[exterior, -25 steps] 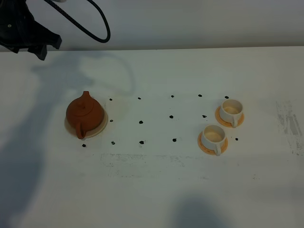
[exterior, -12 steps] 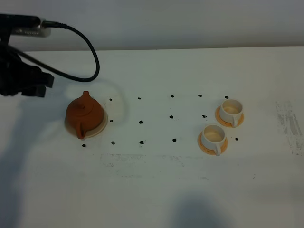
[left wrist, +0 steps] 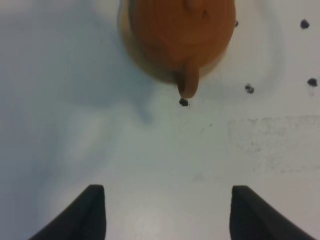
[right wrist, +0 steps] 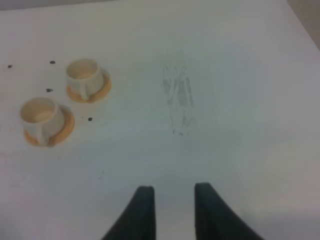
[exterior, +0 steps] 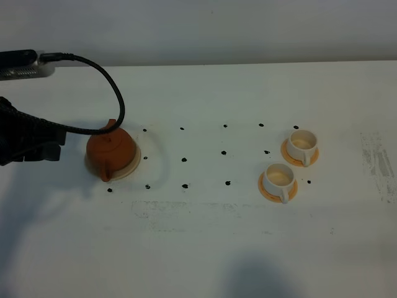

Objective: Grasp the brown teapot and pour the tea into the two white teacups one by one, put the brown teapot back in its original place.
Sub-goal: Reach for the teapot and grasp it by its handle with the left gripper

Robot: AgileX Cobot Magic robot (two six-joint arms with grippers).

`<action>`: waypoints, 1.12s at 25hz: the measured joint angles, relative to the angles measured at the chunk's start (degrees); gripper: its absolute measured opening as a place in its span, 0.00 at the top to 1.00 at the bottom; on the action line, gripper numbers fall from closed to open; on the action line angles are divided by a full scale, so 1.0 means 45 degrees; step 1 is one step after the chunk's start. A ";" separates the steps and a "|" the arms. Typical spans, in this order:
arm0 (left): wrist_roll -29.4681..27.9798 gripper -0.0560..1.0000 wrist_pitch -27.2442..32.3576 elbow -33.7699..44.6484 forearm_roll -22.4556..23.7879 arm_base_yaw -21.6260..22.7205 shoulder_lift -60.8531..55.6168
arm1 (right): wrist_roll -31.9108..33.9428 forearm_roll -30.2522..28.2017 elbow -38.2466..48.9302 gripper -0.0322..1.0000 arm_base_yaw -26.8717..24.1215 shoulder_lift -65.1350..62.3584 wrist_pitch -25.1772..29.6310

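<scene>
Lowered since a moment ago, the left tool [left wrist: 167, 215] gapes wide short of the brown teapot [exterior: 110, 149] on its cream coaster [exterior: 129, 167]; a black cable [exterior: 115, 99] crosses the spout. Right tool [right wrist: 174, 210] stands slightly parted, white teacups [right wrist: 39, 114] [right wrist: 84, 75] farther off on the surface [right wrist: 240, 100].

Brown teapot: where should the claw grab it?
Probably by the loop handle: it sticks out of the brown teapot toward the near edge of the table, opposite the spout. In the wrist view it points at the open left claw, so come from there and pinch across the loop.
</scene>
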 joint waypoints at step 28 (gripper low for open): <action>-0.1307 0.46 -0.2100 -0.1591 -0.0023 -0.1151 0.4934 | 0.0000 0.0000 0.0000 0.76 0.0000 0.0000 0.0000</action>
